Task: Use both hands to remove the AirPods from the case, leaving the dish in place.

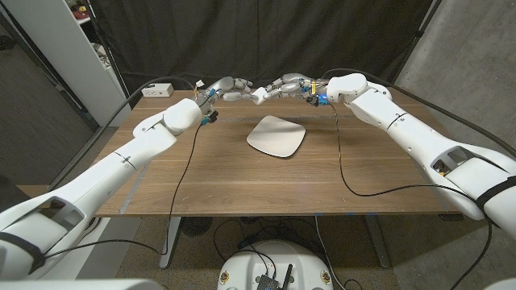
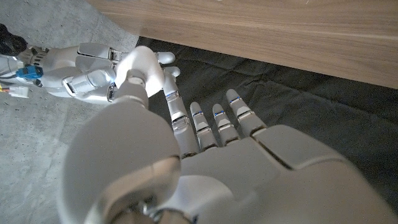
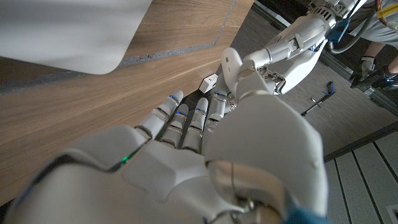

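AirPods case [image 1: 259,96]: small white object, raised above tabletop [image 1: 242,177], beyond far edge of dish [image 1: 276,135]. Gripped from both sides: left hand [image 1: 228,89] and right hand [image 1: 286,86] meeting fingertip to fingertip on it. Lid state: cannot tell. Dish: white, lying on tabletop, nearer than case, untouched. White box [image 1: 158,90]: near far left corner, well left of dish.

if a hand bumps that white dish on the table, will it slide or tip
The dish looks shallow and wide with rounded corners, so it would probably slide on the smooth wooden table rather than tip. Its glossy surface suggests a hard, possibly breakable material. Both hands are raised beyond it, apart from it.
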